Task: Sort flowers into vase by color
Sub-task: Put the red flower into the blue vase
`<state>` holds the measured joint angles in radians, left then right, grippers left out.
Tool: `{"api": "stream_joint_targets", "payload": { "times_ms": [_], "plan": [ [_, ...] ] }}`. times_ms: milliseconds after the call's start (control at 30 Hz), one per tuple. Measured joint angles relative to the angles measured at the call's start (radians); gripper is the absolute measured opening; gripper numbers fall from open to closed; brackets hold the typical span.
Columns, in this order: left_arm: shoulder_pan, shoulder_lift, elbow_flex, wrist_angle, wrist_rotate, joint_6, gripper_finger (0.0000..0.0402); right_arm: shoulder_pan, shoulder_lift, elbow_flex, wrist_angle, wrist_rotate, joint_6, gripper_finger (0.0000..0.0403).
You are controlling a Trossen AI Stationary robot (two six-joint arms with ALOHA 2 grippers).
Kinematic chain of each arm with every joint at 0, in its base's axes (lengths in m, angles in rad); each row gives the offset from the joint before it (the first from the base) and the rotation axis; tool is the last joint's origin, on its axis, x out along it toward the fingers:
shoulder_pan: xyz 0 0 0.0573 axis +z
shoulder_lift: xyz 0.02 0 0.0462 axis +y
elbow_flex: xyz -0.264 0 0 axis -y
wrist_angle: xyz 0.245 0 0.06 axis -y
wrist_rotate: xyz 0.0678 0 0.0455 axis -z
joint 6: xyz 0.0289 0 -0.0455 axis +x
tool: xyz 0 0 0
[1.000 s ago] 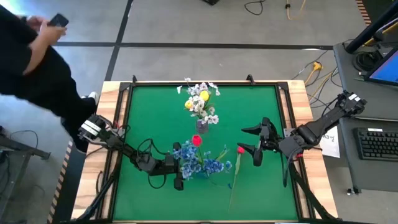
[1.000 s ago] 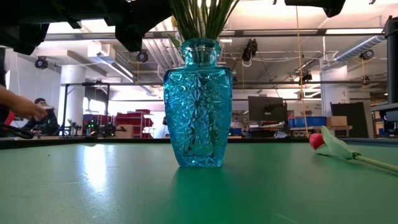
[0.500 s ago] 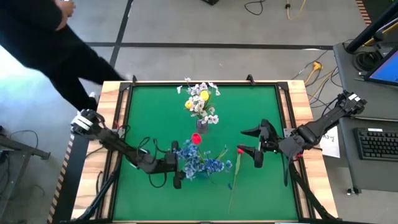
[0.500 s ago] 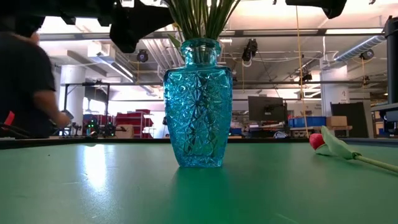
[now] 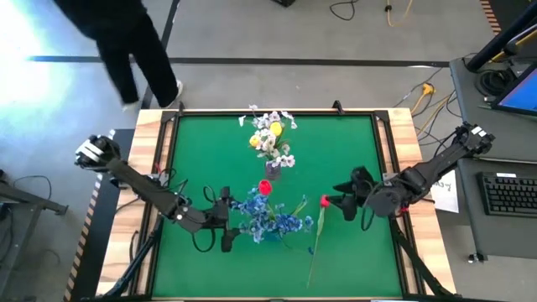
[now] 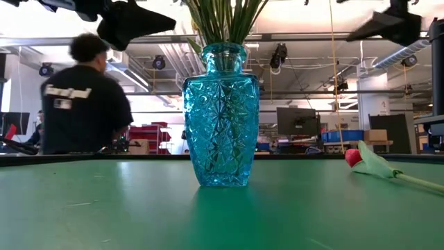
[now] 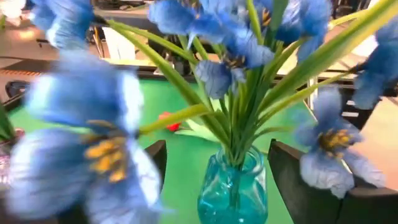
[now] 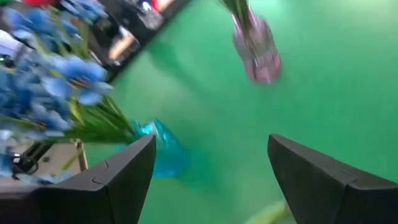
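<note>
Fingers spread and empty on both the left gripper (image 5: 225,227) and right gripper (image 5: 352,203), blue flowers (image 5: 270,216) fill the teal vase (image 6: 221,114), while one red tulip (image 5: 322,203) lies unsorted on the table (image 5: 201,151).

Person in dark clothing (image 5: 126,38) passes green-topped desk (image 5: 210,151)
Black keyboard (image 5: 510,193) and white paper sheet (image 5: 445,189) lie at the side.

Flowers (image 5: 273,220) in vase (image 6: 220,114), loose tulip (image 5: 322,204) lying right
</note>
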<state>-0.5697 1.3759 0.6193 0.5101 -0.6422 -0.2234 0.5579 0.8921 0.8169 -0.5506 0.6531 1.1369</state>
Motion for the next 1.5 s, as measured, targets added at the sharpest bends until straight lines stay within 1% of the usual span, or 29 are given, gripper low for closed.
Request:
{"api": "stream_joint_targets", "payload": {
  "times_ms": [133, 267, 400, 500, 633, 800, 1133, 1367, 1500],
  "plan": [
    [-0.007, -0.068, 0.0, -0.095, 0.005, -0.004, 0.0268, 0.0, 0.015, 0.0, -0.088, -0.084, 0.174, 0.0294],
    [-0.01, -0.127, 0.0, -0.171, 0.005, -0.004, 0.0268, 0.0, 0.075, -0.001, -0.177, -0.161, 0.333, 0.0288],
    [-0.012, -0.186, 0.0, -0.246, 0.006, -0.001, 0.0268, 0.0, 0.163, -0.002, -0.226, -0.247, 0.44, 0.0282],
    [-0.012, -0.232, 0.0, -0.302, 0.006, 0.005, 0.0268, -0.001, 0.231, -0.001, -0.228, -0.275, 0.496, 0.0278],
    [-0.012, -0.287, 0.0, -0.352, 0.002, 0.023, 0.0268, -0.018, 0.33, 0.005, -0.23, -0.318, 0.537, 0.0273],
    [-0.012, -0.349, 0.0, -0.414, -0.003, 0.038, 0.0268, -0.056, 0.442, 0.014, -0.214, -0.324, 0.556, 0.0267],
    [-0.012, -0.464, 0.0, -0.56, -0.005, 0.039, 0.0268, -0.127, 0.634, 0.014, -0.018, -0.4, 0.543, 0.0248],
    [-0.012, -0.508, 0.0, -0.625, -0.006, 0.038, 0.0268, -0.135, 0.688, 0.019, -0.006, -0.411, 0.552, 0.0221],
    [-0.012, -0.513, 0.0, -0.646, -0.006, 0.025, 0.0268, -0.14, 0.684, 0.018, -0.021, -0.419, 0.555, 0.0189]
  ]
}}
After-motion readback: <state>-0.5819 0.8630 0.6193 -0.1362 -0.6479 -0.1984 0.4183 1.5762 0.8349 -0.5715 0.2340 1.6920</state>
